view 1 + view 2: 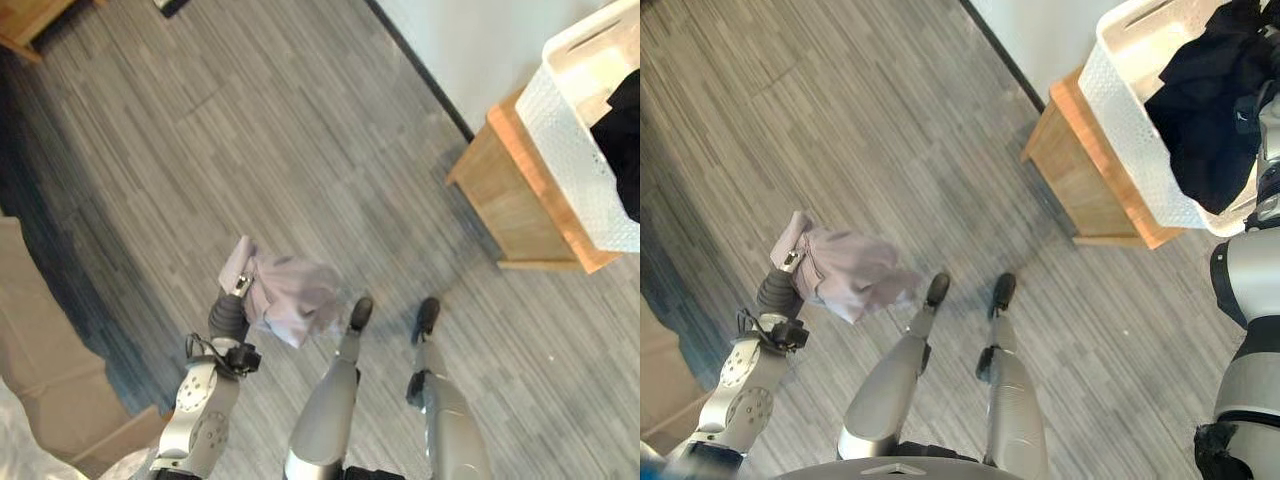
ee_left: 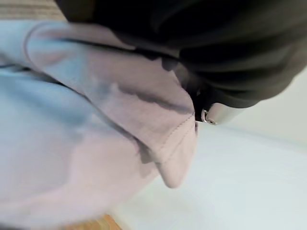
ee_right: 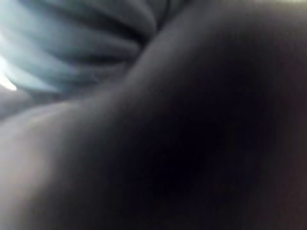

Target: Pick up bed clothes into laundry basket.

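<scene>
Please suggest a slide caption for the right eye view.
Left robot hand holds a pale lilac garment above the floor; white laundry basket with dark clothes sits on a wooden stand.

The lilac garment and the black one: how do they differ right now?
The lilac garment hangs bunched from the left hand above the floor; the black garment is still held by the right hand at the white laundry basket on the wooden stand. The lilac garment is pale, the black garment dark. Both are crumpled cloth.
</scene>
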`<state>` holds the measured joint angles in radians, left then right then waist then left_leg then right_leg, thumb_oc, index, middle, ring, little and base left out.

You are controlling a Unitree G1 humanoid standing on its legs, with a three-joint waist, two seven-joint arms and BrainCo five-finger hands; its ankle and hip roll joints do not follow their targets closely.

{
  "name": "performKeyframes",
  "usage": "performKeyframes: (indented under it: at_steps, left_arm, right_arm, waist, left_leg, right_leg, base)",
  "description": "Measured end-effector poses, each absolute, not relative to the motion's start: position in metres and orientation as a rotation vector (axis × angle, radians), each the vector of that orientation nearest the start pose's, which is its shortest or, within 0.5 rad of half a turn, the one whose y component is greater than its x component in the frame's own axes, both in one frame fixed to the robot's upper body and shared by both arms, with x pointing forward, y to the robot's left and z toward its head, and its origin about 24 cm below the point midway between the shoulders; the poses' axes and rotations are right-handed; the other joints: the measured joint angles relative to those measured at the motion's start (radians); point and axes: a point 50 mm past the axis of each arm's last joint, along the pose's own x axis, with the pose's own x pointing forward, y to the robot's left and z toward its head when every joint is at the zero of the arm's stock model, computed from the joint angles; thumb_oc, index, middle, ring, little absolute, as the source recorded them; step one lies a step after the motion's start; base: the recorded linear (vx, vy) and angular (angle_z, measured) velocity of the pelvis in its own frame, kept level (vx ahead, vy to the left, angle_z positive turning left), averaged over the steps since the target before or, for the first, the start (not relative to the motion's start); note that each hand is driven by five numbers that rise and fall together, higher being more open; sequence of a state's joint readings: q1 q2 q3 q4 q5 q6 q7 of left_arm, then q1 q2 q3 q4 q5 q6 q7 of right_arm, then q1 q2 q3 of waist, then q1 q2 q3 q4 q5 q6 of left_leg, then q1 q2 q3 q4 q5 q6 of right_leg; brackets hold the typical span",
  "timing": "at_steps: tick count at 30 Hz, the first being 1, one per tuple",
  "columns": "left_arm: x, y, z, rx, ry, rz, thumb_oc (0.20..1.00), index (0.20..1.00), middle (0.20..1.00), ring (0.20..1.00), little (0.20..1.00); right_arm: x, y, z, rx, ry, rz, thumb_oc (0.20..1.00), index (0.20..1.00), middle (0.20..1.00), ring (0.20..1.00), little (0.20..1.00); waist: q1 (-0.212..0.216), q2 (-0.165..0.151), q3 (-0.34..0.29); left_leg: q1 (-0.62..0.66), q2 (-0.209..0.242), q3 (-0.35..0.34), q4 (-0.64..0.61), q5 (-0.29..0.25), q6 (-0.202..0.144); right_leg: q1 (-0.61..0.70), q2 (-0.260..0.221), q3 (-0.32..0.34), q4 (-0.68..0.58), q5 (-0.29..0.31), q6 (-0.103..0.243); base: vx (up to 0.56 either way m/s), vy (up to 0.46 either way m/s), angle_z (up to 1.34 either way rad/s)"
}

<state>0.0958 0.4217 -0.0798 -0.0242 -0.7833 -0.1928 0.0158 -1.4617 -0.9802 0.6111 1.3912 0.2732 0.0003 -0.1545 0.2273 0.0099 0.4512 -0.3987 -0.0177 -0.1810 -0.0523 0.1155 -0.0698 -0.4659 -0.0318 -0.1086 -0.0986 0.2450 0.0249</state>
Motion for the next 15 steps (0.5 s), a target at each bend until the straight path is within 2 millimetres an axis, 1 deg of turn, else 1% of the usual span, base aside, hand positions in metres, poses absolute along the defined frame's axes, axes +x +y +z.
performKeyframes:
  at_steps: [2, 6, 8, 9, 11, 15]
  left_arm:
    - [0.235, 0.22, 0.055, -0.381, -0.091, 0.03, 0.2, 0.2, 0.2, 0.2, 0.2]
    - [0.241, 0.217, 0.061, -0.396, -0.123, 0.03, 0.2, 0.2, 0.2, 0.2, 0.2]
    - [0.243, 0.216, 0.064, -0.397, -0.132, 0.028, 0.2, 0.2, 0.2, 0.2, 0.2]
    - [0.245, 0.214, 0.065, -0.398, -0.138, 0.021, 0.2, 0.2, 0.2, 0.2, 0.2]
    - [0.245, 0.213, 0.066, -0.399, -0.14, 0.015, 0.2, 0.2, 0.2, 0.2, 0.2]
    - [0.246, 0.21, 0.065, -0.4, -0.134, 0.003, 0.2, 0.2, 0.2, 0.2, 0.2]
  right_arm:
    - [0.345, -0.383, 0.33, -0.688, -0.08, -0.768, 0.2, 0.2, 0.2, 0.2, 0.2]
    - [0.34, -0.381, 0.355, -0.676, -0.136, -0.799, 0.2, 0.2, 0.2, 0.2, 0.2]
    - [0.337, -0.382, 0.361, -0.675, -0.151, -0.817, 0.2, 0.2, 0.2, 0.2, 0.2]
    - [0.335, -0.384, 0.363, -0.663, -0.163, -0.822, 1.0, 1.0, 1.0, 1.0, 1.0]
    - [0.335, -0.382, 0.365, -0.651, -0.176, -0.804, 1.0, 1.0, 1.0, 1.0, 1.0]
    - [0.338, -0.381, 0.361, -0.646, -0.151, -0.755, 1.0, 1.0, 1.0, 1.0, 1.0]
  waist:
    - [-0.004, 0.0, 0.0]
    - [-0.013, 0.0, 0.0]
    - [-0.014, 0.0, 0.0]
    - [-0.017, -0.001, -0.001]
    - [-0.023, -0.001, -0.001]
    - [-0.029, -0.002, -0.001]
  left_leg:
    - [0.0, -0.002, 0.006, 0.0, 0.0, 0.0]
    - [-0.001, -0.003, 0.012, -0.002, 0.0, 0.0]
    - [-0.003, -0.002, 0.012, -0.002, 0.0, 0.0]
    - [-0.007, -0.003, 0.012, -0.003, -0.001, 0.0]
    - [-0.016, -0.004, 0.012, -0.002, -0.001, 0.0]
    - [-0.018, -0.006, 0.024, -0.001, 0.0, 0.001]
  right_leg:
    - [-0.003, -0.001, 0.01, 0.0, 0.0, 0.0]
    - [-0.009, -0.002, 0.021, 0.0, -0.002, 0.003]
    - [-0.012, -0.001, 0.023, 0.0, -0.003, 0.004]
    - [-0.016, -0.001, 0.026, 0.0, -0.007, 0.009]
    - [-0.025, -0.002, 0.027, 0.0, -0.005, 0.012]
    - [-0.031, -0.003, 0.037, 0.0, 0.001, 0.015]
  base:
    - [0.01, 0.0, -0.12]
    - [0.02, 0.009, -0.06]
    - [0.02, 0.004, 0.0]
    - [0.0, 0.0, 0.0]
    - [0.04, -0.005, -0.01]
    - [0.02, 0.002, -0.08]
